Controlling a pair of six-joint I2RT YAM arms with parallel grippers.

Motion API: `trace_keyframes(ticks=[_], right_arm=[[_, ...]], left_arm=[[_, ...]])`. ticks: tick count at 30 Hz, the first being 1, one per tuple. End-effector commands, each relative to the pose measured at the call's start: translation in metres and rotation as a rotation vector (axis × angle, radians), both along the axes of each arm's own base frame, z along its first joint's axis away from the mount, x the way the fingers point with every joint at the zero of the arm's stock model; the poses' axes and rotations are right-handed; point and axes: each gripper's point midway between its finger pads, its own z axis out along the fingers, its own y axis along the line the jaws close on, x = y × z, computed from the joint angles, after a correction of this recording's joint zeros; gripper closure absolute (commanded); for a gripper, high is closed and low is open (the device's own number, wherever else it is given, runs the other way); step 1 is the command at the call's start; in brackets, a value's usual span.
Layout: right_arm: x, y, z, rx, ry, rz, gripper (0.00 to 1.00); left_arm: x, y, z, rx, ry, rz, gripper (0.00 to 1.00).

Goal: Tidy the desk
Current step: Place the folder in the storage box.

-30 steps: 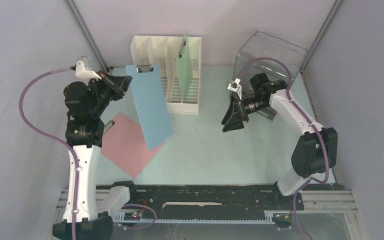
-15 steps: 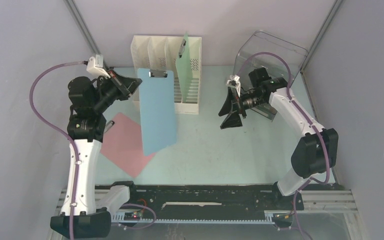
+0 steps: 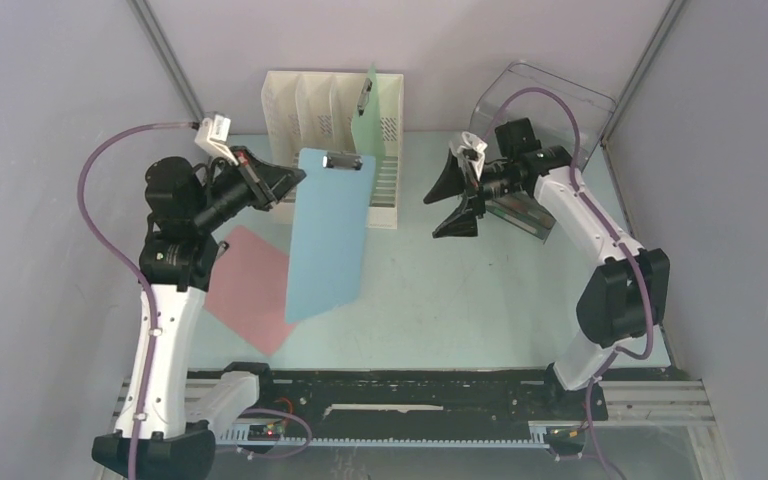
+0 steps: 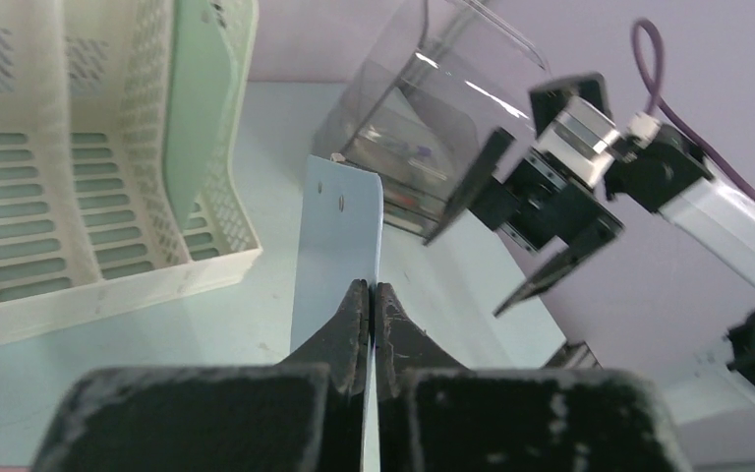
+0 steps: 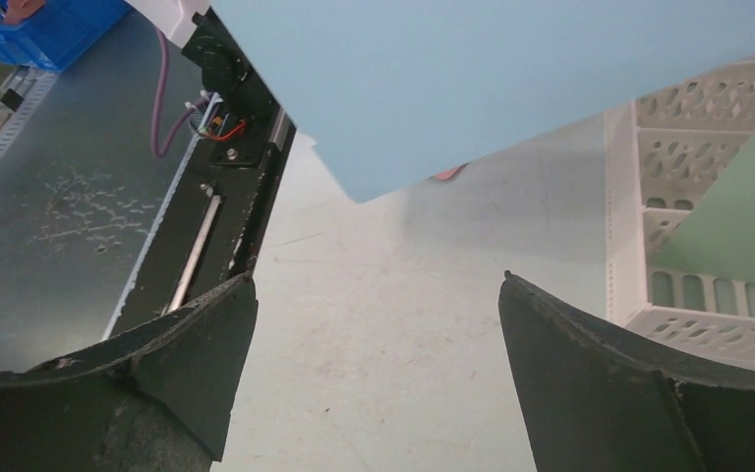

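Blue clipboard (image 3: 328, 235) up in air, near-upright, bit tilted, silver clip (image 3: 340, 160) at top, just in front of white file rack (image 3: 285, 100). Green clipboard (image 3: 368, 120) standing in rack, toward right end. Pink clipboard (image 3: 248, 290) lying flat, right edge tucked behind blue one. Clear plastic bin (image 3: 550, 100) at far right corner, contents too blurry to call. Blue crate (image 5: 49, 25) showing only in right wrist view corner.

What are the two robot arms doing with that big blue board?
They are tidying the desk. The left gripper is pinched shut on the edge of the blue clipboard, holding it up off the desk by the white file rack. The right gripper is wide open and empty, pointing toward the clipboard. A green clipboard stands in the rack, and a pink board lies flat on the desk.
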Motion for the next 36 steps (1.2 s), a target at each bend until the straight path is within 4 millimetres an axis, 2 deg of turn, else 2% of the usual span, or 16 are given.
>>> trace_keyframes(ticks=[1, 5, 12, 17, 26, 31, 36], right_arm=[[0.021, 0.011, 0.015, 0.038, -0.11, 0.019, 0.0], [0.04, 0.016, 0.02, 0.03, -0.155, 0.014, 0.0], [0.055, 0.014, 0.018, -0.035, -0.254, 0.018, 0.0], [0.055, 0.019, -0.003, -0.105, -0.24, 0.027, 0.0], [0.058, 0.026, -0.009, -0.13, -0.205, 0.041, 0.03], [0.031, 0.027, -0.024, -0.161, -0.176, 0.148, 0.21], [0.016, 0.021, -0.025, -0.139, -0.188, 0.21, 0.49]], left_arm=[[-0.013, -0.023, 0.006, 0.018, -0.055, -0.118, 1.0], [-0.017, -0.042, 0.0, 0.035, -0.048, -0.19, 1.0], [-0.022, -0.064, -0.006, 0.054, -0.042, -0.28, 1.0], [-0.024, -0.074, -0.01, 0.062, -0.036, -0.326, 1.0], [-0.031, -0.086, -0.012, 0.073, -0.031, -0.377, 1.0], [-0.03, -0.087, -0.013, 0.078, -0.029, -0.381, 1.0], [-0.029, -0.087, -0.015, 0.086, -0.03, -0.381, 1.0]])
